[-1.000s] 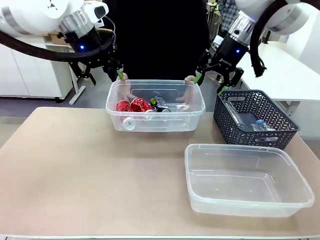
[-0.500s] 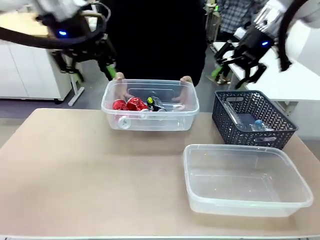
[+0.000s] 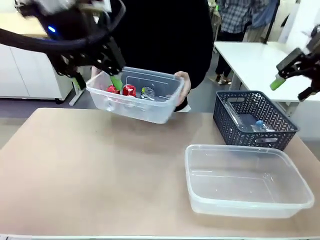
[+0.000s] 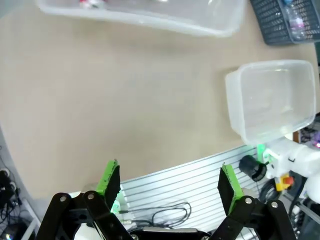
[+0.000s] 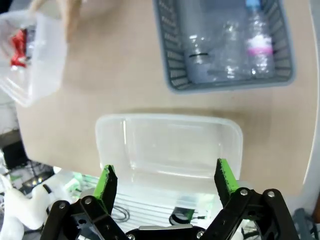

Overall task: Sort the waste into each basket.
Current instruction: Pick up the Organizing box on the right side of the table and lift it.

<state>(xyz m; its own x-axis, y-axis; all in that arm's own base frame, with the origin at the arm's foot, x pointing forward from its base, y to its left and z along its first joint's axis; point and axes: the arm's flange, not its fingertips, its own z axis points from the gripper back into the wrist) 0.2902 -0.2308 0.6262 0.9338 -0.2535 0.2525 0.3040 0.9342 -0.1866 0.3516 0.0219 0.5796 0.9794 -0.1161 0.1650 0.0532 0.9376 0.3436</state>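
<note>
A person's hand [image 3: 183, 86] holds a clear basket [image 3: 145, 111] lifted and tilted over the table's far left. The waste in it includes red cans [image 3: 129, 90] and a crushed dark can. My left gripper [image 3: 97, 80] hovers open just in front of that basket's left end, holding nothing. In the left wrist view its fingers [image 4: 111, 177] stand wide apart above the table, the lifted basket [image 4: 150, 17] far off. My right gripper [image 3: 292, 89] is open and empty at the far right, above the table edge. A second clear basket [image 3: 250, 148] [image 5: 170, 122] sits empty at the front right.
A dark grey lattice basket [image 3: 255, 120] [image 5: 175, 75] at the back right holds clear bottles [image 5: 260, 35]. The tan table [image 3: 90, 170] is bare on its left and middle. The person stands at the far side.
The person has lifted the waste basket off the table, tilted it and shifted it left. My left arm swung up and toward the front; my right arm swung out to the far right.
</note>
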